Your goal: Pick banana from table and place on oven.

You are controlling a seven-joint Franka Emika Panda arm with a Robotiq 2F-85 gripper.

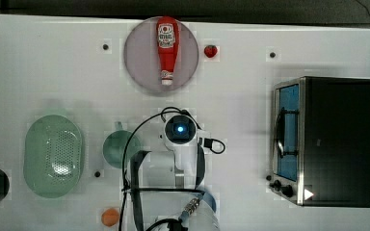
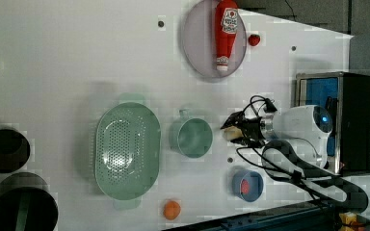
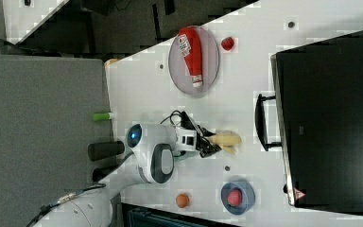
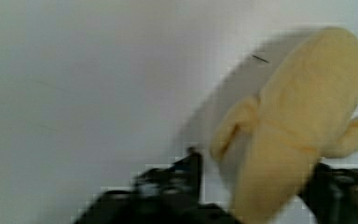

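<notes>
Seen in the top view, from left to right: a pale green colander [image 1: 53, 155] is sitting at the top view's left on the white table [image 1: 38, 62], with a green cup [image 1: 117, 148] just beside it and a small orange fruit [image 1: 109, 217] near the bottom edge. A ketchup bottle [image 1: 167, 49] is lying on a grey plate [image 1: 139, 57], a strawberry [image 1: 210, 50] just to its right. The robot arm is reaching over the table's middle. In the right view the gripper [image 3: 211, 143] is reaching onto the pale yellow banana [image 3: 225, 139], which is lying on the table between the arm and the oven [image 1: 337, 139]. In the wrist view the black fingers [image 4: 177, 179] are standing either side of the banana, spread around it; whether they are pressing it, I cannot tell.
</notes>
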